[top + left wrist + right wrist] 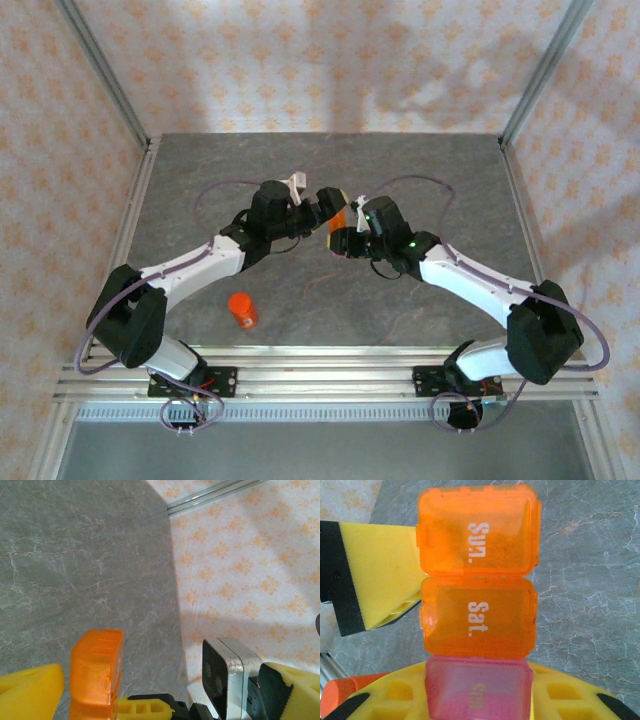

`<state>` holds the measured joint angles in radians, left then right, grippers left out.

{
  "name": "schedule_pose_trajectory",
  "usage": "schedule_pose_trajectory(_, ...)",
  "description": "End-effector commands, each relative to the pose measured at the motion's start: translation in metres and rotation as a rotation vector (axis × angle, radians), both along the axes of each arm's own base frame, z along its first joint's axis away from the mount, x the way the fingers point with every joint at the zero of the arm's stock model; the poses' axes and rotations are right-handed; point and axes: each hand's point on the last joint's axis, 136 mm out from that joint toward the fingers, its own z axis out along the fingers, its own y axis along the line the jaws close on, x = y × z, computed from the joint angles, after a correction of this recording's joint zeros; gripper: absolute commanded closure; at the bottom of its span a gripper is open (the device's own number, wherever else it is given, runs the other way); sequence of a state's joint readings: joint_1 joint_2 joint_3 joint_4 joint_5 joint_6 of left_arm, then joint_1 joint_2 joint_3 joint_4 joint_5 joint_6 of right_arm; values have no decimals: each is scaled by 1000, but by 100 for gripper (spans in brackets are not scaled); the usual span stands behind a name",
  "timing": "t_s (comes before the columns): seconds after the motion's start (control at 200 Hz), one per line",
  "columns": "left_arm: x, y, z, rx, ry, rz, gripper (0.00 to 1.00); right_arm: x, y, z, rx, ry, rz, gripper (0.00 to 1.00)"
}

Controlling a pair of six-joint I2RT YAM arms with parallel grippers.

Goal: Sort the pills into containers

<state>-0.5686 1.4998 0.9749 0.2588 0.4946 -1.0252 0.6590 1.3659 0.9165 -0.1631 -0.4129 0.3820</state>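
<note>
Yellow ribbed fingers of the right gripper sit closest to the lens, closed on the pink cell at one end of the containers. The strip juts out from that grip over the middle of the table. The left gripper stands wide open with the orange end cell between its fingers, close to one finger and well apart from the other.

The step looks like a second hold on the orange end, perhaps to steady it or work a lid. To do it well, the left jaws should centre on the cell first, then close on its flat side walls and not on the lid lip, while the right grip stays firm so the strip does not pivot.

Each cell is thin, glossy, translucent plastic, a rounded square with a snap lid, marked "Sun." and "Sat." in white. It is likely slippery and a little flexible at the joints. Whether any pills lie inside is hard to tell through the cloudy lids. The tabletop is matt grey with pale stone-like veining. An orange bottle stands near the left arm.
</note>
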Motion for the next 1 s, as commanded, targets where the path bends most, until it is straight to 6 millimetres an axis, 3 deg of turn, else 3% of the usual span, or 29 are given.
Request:
schedule_pose_trajectory(0.0,1,-11,22,-50,-41,-28,0,6,3,10,27,-26,-6,64)
schedule_pose_trajectory(0.515,-6,7,27,19,-68,28,0,8,-2,4,4,-26,-28,64)
schedule_pose_trajectory(0.996,-6,-10,36,-51,-74,0,0,8,0,3,11,-20,-28,64)
